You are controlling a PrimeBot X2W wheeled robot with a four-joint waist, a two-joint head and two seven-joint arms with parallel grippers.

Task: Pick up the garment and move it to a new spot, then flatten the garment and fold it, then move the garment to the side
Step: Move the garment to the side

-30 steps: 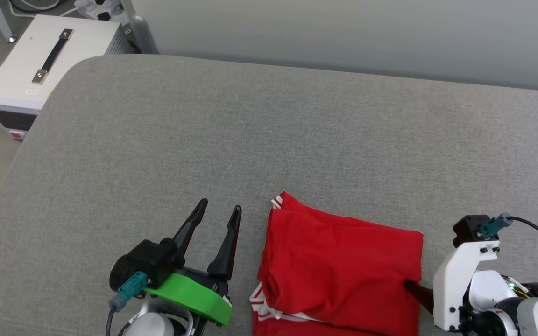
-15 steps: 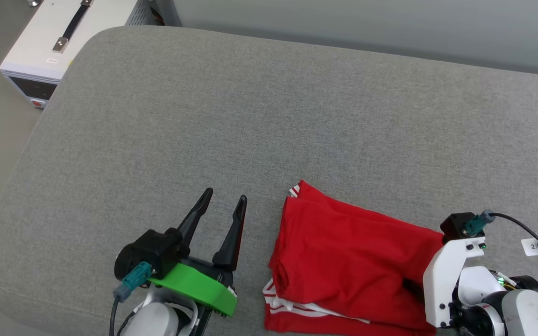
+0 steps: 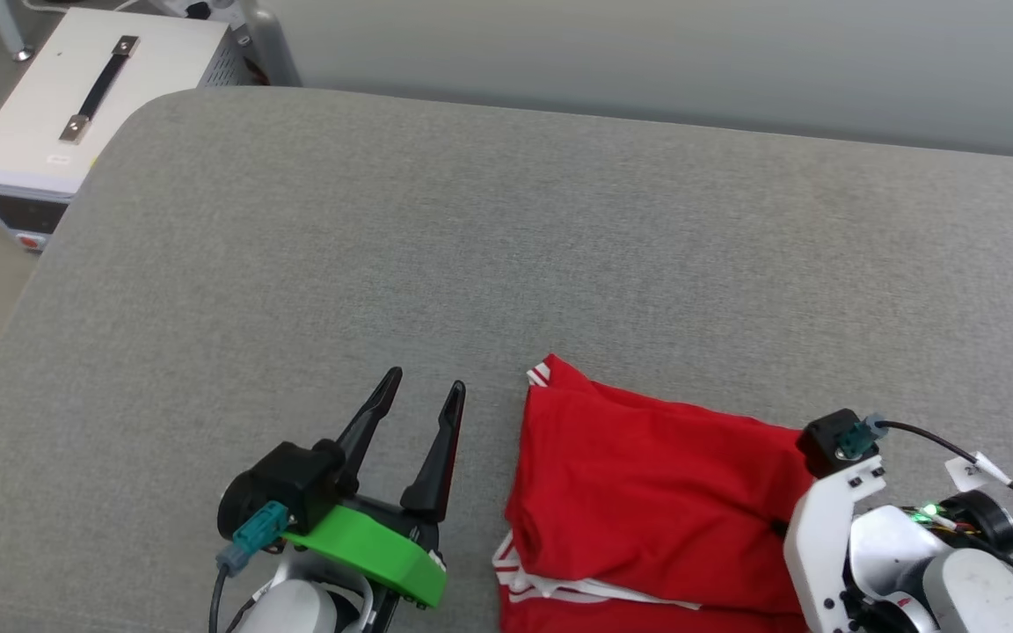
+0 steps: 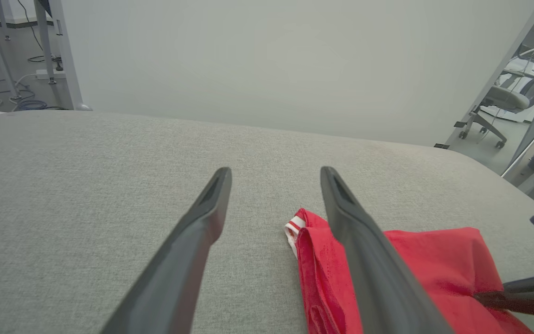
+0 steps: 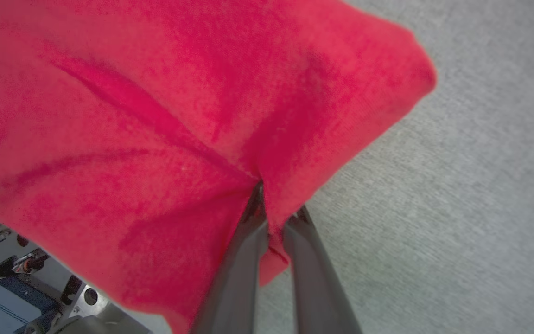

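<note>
The folded red shirt (image 3: 647, 492) is lying on the grey cushion (image 3: 383, 220), on the side nearest the robot and toward its right, with striped white trim showing at its left edge. The right gripper (image 5: 278, 204) is pinching the shirt's right edge, its 2 fingers closed on a fold of cloth. The left gripper (image 3: 426, 381) is sitting just left of the shirt, its 2 fingers spread apart and holding nothing.

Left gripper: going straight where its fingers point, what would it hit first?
Probably the wall beyond the grey cushion: the left gripper points past the garment, which lies to its right.
</note>
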